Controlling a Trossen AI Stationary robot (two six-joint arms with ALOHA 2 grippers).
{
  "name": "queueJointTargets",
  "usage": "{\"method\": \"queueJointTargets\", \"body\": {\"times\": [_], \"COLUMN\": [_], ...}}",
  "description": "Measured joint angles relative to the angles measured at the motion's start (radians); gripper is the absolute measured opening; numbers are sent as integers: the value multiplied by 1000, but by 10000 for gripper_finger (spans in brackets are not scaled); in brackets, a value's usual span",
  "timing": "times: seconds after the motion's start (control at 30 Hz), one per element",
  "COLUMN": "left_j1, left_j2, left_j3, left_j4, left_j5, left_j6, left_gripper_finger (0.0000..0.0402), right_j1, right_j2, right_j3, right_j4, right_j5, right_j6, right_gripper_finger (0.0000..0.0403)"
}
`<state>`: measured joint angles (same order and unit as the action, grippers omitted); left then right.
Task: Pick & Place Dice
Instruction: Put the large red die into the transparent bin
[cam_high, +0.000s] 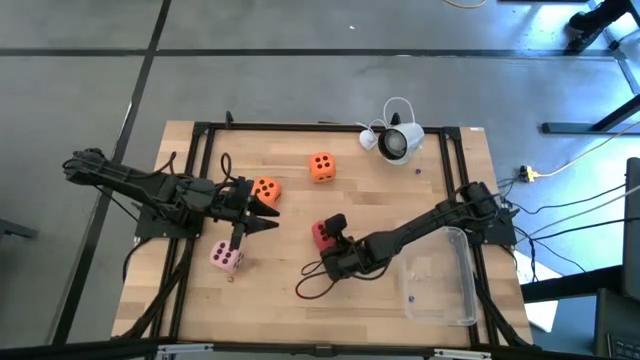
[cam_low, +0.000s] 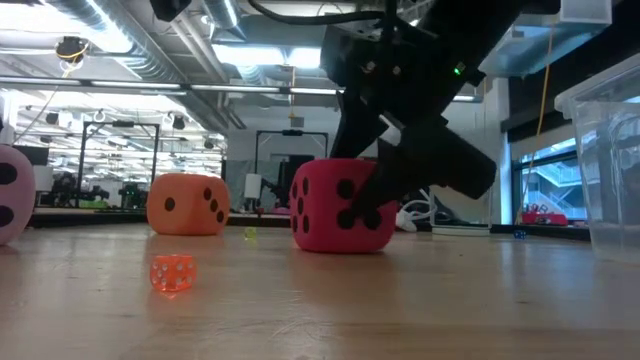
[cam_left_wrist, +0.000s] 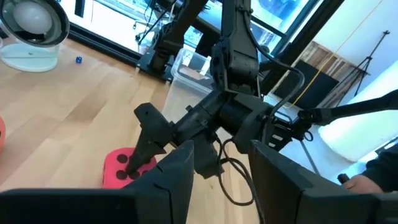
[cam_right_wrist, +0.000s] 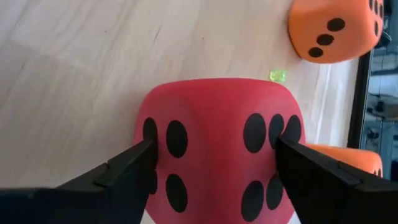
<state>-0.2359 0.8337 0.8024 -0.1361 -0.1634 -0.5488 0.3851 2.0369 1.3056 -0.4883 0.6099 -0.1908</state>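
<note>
Right claw (cam_right_wrist: 211, 180) around red die (cam_right_wrist: 214, 134), mid-table.

Both arms are matte black, built of slim jointed links with blocky housings at the joints. The black two-finger left gripper (cam_high: 262, 215) ends in pointed, wedge-shaped fingers. A thin black cable loops beside the chunky black right gripper (cam_high: 330, 232), which carries what looks like a small green light.

Open wood btwn orange die (cam_high: 321, 167) & bin (cam_high: 440, 290).
</note>
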Motion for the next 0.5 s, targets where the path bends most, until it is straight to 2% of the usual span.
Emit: {"method": "queueJointTargets", "body": {"times": [0.27, 0.5], "left_j1": [0, 0], "left_j2": [0, 0], "left_j3": [1, 1], "left_j4": [0, 0], "left_j5": [1, 0], "left_j6": [-6, -6], "left_gripper_finger": [148, 148], "right_j1": [1, 2], "right_j2": [1, 1], "right_j3": [-1, 0], "right_j4": [24, 24], "right_j5": [9, 9], "right_j6": [74, 80], "right_gripper_finger": [207, 206]}}
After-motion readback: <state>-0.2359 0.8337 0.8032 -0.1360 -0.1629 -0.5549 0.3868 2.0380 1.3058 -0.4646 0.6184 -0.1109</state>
